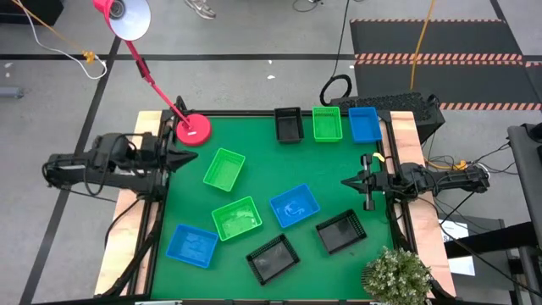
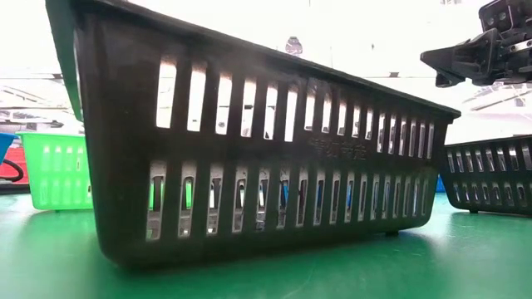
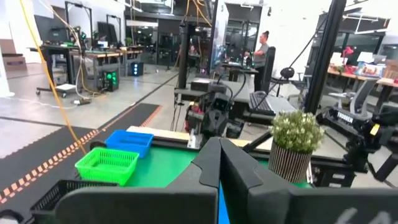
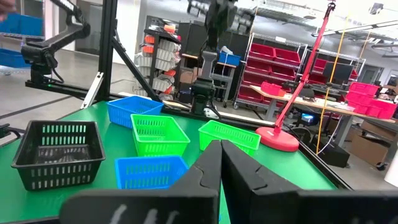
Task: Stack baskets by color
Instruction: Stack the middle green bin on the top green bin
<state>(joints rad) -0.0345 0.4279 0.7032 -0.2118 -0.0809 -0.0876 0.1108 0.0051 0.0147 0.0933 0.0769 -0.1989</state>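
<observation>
Both jaws pressed together, empty: left gripper, right gripper at table edges.

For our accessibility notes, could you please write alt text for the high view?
Nine baskets sit unstacked on the green table: three lined along the far edge, six scattered. The left gripper and right gripper are shut at the sides.

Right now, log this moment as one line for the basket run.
phase: no stacks yet | baskets: nine, all separate | left gripper: jaws shut, empty, left edge | right gripper: jaws shut, empty, right edge
</observation>
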